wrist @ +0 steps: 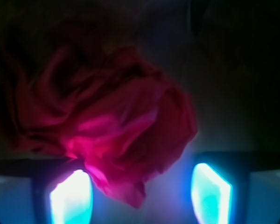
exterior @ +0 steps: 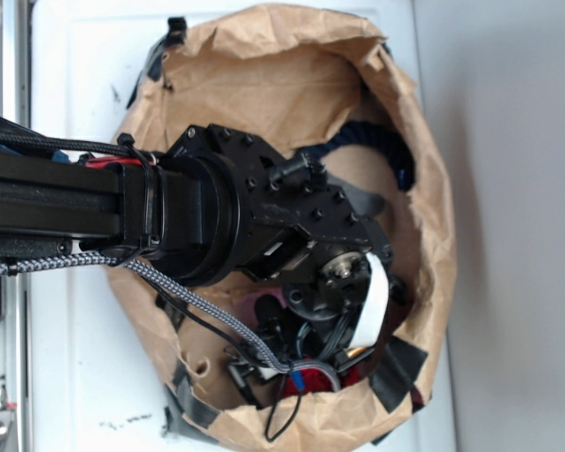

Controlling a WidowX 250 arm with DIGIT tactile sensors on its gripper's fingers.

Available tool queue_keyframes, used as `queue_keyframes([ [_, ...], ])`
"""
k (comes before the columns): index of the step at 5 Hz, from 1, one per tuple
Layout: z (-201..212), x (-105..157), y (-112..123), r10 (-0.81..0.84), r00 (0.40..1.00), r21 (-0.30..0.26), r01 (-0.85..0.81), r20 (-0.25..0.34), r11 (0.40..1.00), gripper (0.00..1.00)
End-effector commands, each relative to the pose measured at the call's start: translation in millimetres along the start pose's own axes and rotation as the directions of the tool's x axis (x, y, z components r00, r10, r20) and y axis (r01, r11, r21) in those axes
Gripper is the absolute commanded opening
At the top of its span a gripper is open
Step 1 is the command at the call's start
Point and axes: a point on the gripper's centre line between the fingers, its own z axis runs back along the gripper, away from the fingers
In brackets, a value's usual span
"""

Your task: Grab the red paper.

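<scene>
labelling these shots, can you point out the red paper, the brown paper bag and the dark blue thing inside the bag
red paper [wrist: 112, 126]: wrist view, middle of the crumpled wad.
brown paper bag [exterior: 264, 56]: exterior view, inner wall near the top rim.
dark blue thing [exterior: 381, 141]: exterior view, curved edge showing beyond the arm; what it is cannot be told.

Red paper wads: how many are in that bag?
1. The red paper lies crumpled just ahead of the hand, between its glowing fingers, inside the brown paper bag. The arm hides much of the bag, so more could be hidden.
</scene>
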Motion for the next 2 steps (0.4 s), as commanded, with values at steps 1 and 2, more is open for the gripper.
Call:
queue_keyframes([
  [1,-11,5,-33,-0.022,1.0,-0.003,0.022,-0.002,1.0,0.0],
  [2,0,2,-37,-0.026,0.999,0.01,0.026,0.032,1.0,0.0],
])
